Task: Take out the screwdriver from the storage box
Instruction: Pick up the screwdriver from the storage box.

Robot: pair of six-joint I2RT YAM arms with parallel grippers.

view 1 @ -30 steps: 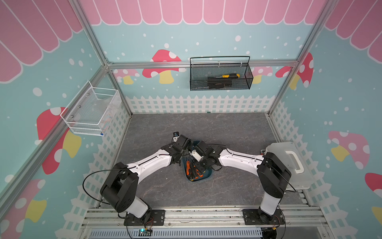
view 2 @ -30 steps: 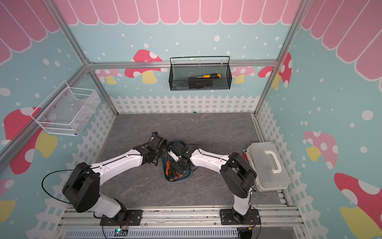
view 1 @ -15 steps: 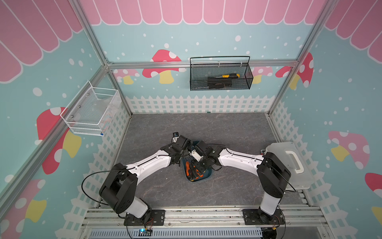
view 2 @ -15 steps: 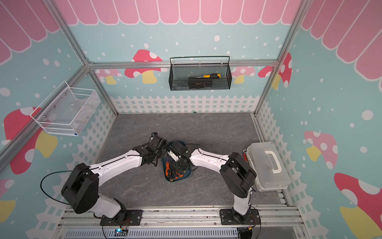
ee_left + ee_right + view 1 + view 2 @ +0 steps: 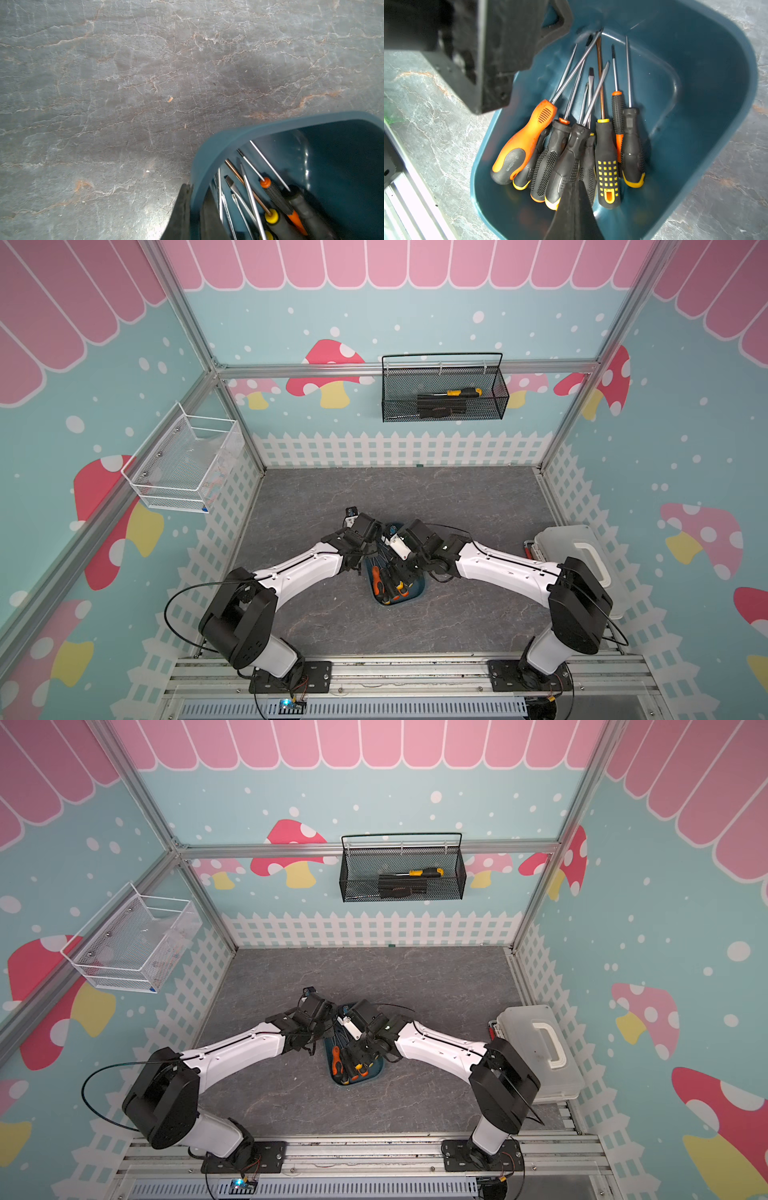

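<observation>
Nothing out yet: the screwdrivers (image 5: 607,162) all lie in the storage box (image 5: 708,99) on the surface (image 5: 124,83). The left claw (image 5: 195,216) pinches the box rim. The right claw (image 5: 574,199) is pressed together above the handles, holding nothing.

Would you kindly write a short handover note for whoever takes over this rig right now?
Left gripper: shut on the rim of the storage box, which sits on the table.
Right gripper: shut, tips above the black screwdriver handles; it holds none.
Done: box pinched, right gripper inside it.
Left: no screwdriver is out yet; grip one, then lift it clear of the box.
</observation>
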